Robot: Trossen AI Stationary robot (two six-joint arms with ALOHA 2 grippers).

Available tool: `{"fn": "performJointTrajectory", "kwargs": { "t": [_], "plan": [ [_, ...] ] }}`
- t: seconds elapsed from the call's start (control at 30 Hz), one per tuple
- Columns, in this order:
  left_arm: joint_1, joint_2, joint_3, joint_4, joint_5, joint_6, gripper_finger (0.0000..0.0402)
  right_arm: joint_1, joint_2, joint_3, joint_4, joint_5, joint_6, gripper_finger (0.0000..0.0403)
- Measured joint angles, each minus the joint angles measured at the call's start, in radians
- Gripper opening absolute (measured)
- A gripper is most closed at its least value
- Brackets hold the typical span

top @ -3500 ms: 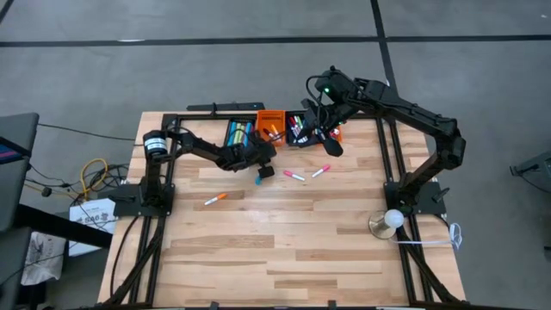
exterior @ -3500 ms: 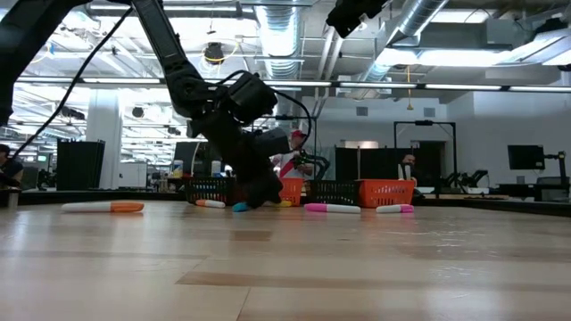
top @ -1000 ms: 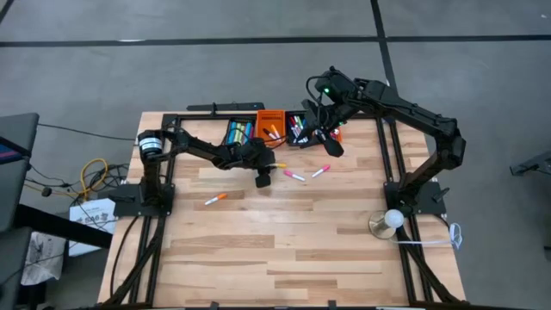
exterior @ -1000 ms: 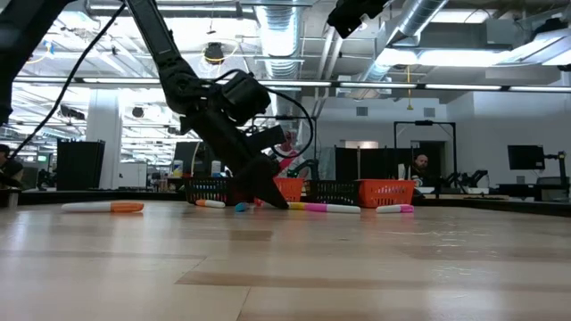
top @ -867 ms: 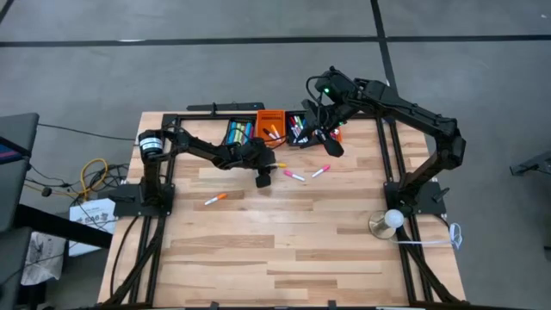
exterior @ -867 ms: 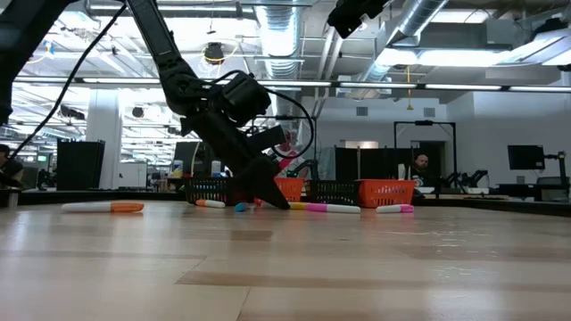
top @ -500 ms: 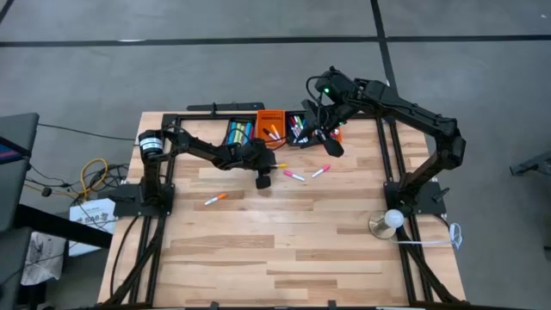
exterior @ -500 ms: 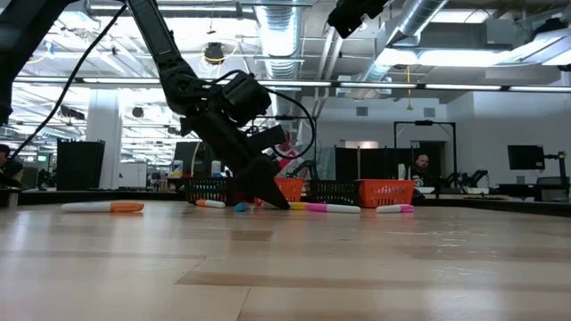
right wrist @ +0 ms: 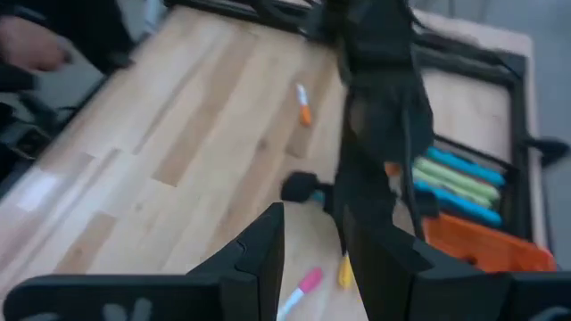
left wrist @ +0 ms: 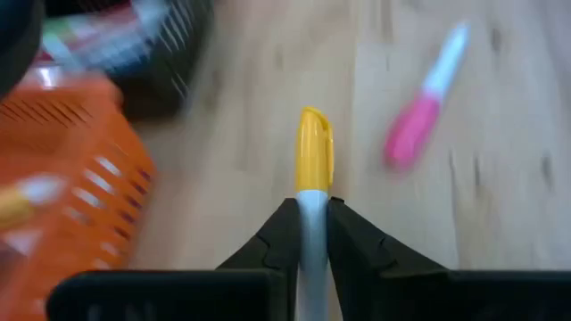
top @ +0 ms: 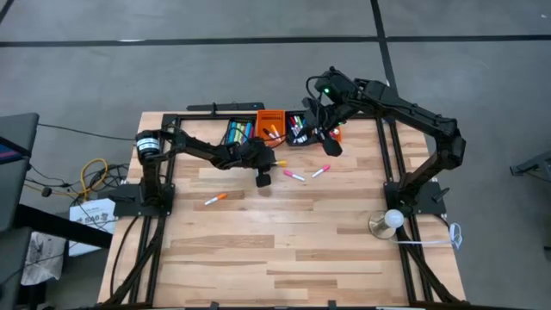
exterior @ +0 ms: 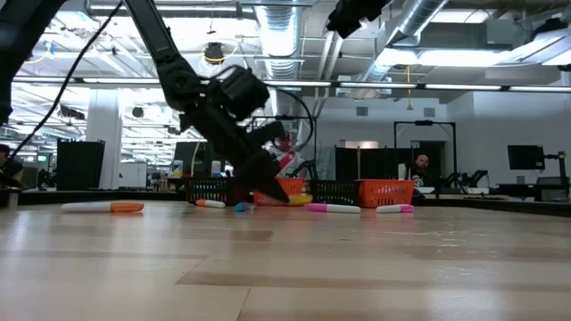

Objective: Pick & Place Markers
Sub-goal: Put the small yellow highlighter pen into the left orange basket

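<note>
Seen from above, a wooden worktop [top: 284, 250] carries two dark robot arms. Toward the left lies an orange marker [top: 215, 198], alone on the wood. The left gripper [left wrist: 309, 234] sits near the worktop's middle, just in front of a row of small bins; its fingers are closed tight on a yellow marker [left wrist: 313, 156] (white barrel between the fingers, yellow cap sticking out past the tips). Next to it lie two pink markers [top: 294, 176] on the bare wood, near each other but apart. Behind them stand a black bin [top: 238, 133] with blue and green markers, an orange bin [top: 272, 121], and another black bin [top: 298, 129] with mixed colours. The right gripper [right wrist: 309, 234] hovers over that last bin, fingers parted and holding nothing.
</note>
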Motion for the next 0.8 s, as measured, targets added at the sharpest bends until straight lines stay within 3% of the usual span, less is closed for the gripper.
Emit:
{"fn": "performJointTrajectory", "kwargs": {
  "t": [0.2, 0.43, 0.63, 0.8],
  "plan": [
    [-0.021, -0.091, 0.000, 0.007, -0.001, -0.024, 0.0042, 0.015, 0.000, 0.000, 0.069, 0.201, 0.034, 0.0108],
    [-0.095, -0.213, 0.000, -0.014, -0.002, -0.024, 0.0045, 0.013, 0.000, 0.000, 0.137, 0.280, 0.069, 0.0108],
    [-0.169, -0.341, -0.018, -0.145, -0.120, -0.009, 0.0047, -0.047, -0.001, -0.018, 0.160, 0.246, 0.075, 0.0108],
    [-0.201, -0.444, -0.086, -0.146, -0.125, -0.016, 0.0046, -0.116, 0.000, -0.117, 0.279, 0.082, 0.091, 0.0108]
  ]
}}
